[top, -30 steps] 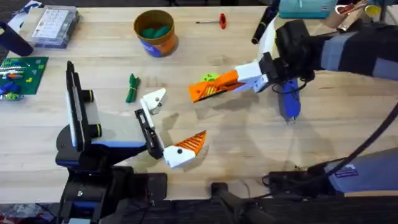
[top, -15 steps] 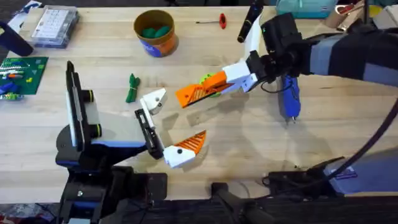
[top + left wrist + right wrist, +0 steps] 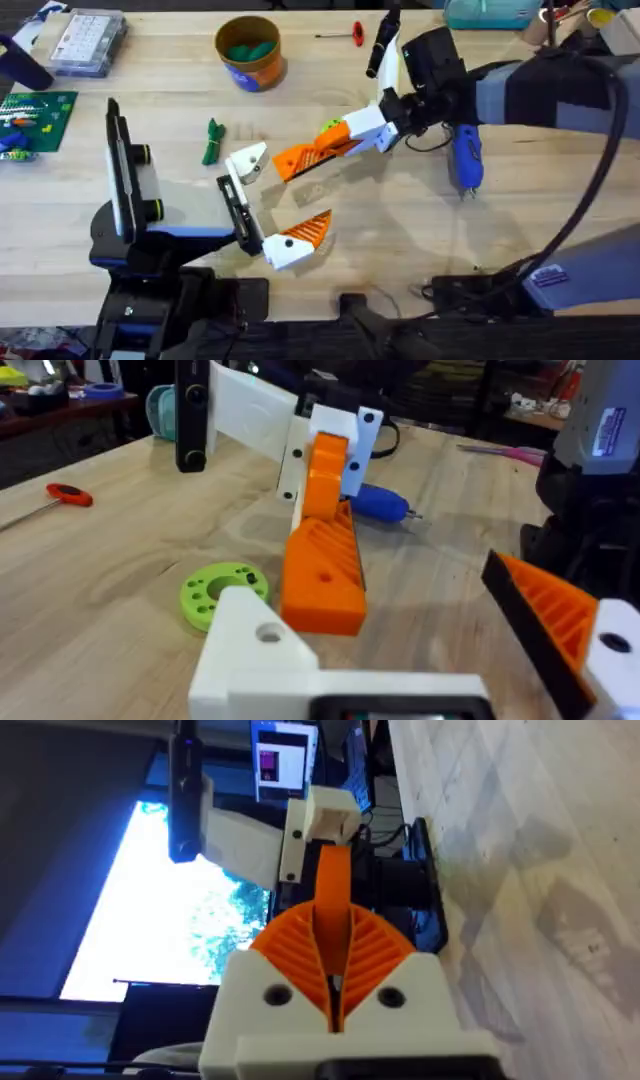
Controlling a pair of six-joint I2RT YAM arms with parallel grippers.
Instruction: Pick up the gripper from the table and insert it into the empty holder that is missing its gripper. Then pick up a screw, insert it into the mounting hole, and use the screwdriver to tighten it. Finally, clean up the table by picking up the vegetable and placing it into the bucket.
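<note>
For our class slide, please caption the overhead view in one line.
Right gripper carries the gripper toward the empty holder on the left arm.

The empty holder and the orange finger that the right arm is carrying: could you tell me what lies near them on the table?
In the left wrist view, a lime-green ring lies on the table beyond the empty holder, to the left of the carried gripper.

Overhead downward; wrist views close, low.

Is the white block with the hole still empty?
Yes, empty. The holder is bare, its hole open; the right end effector holds the orange gripper beside it, not inserted.
</note>
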